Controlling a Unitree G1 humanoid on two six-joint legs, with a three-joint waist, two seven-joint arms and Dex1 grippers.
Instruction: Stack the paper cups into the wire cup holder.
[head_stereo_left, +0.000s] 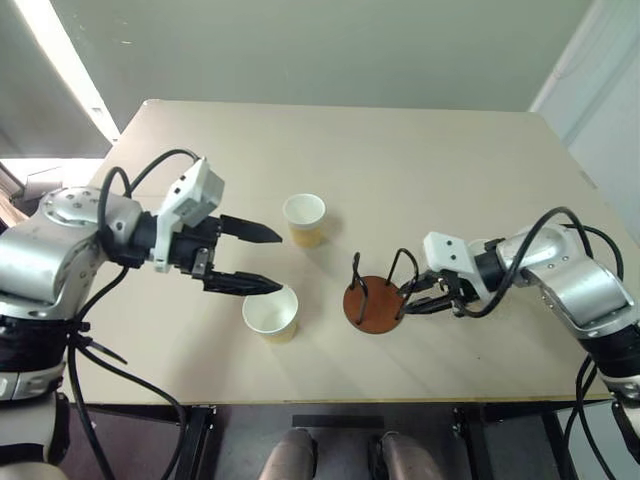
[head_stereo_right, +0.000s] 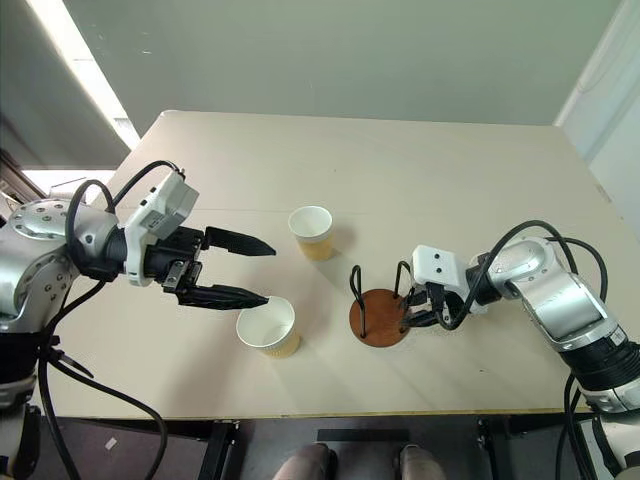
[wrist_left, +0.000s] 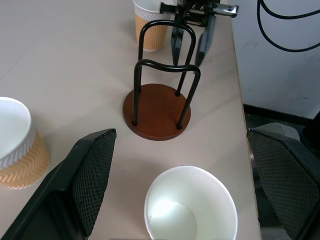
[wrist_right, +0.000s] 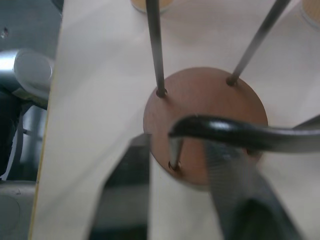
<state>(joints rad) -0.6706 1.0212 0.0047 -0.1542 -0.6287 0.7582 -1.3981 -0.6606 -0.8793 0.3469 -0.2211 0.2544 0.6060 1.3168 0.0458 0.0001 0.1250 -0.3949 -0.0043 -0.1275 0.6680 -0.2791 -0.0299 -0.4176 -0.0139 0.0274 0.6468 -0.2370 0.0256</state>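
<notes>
- Left eye view: the wire cup holder (head_stereo_left: 375, 303) stands empty on the tabletop (head_stereo_left: 450, 180).
- No paper cups (head_stereo_left: 304, 219) are stacked yet; they sit nearby.
- Left gripper (head_stereo_left: 268, 259) has wide jaws above one cup.
- Right gripper (head_stereo_left: 404, 301) has slightly parted jaws at a wire loop.

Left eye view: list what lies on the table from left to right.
Left gripper → near paper cup → far paper cup → wire cup holder → right gripper.
</notes>
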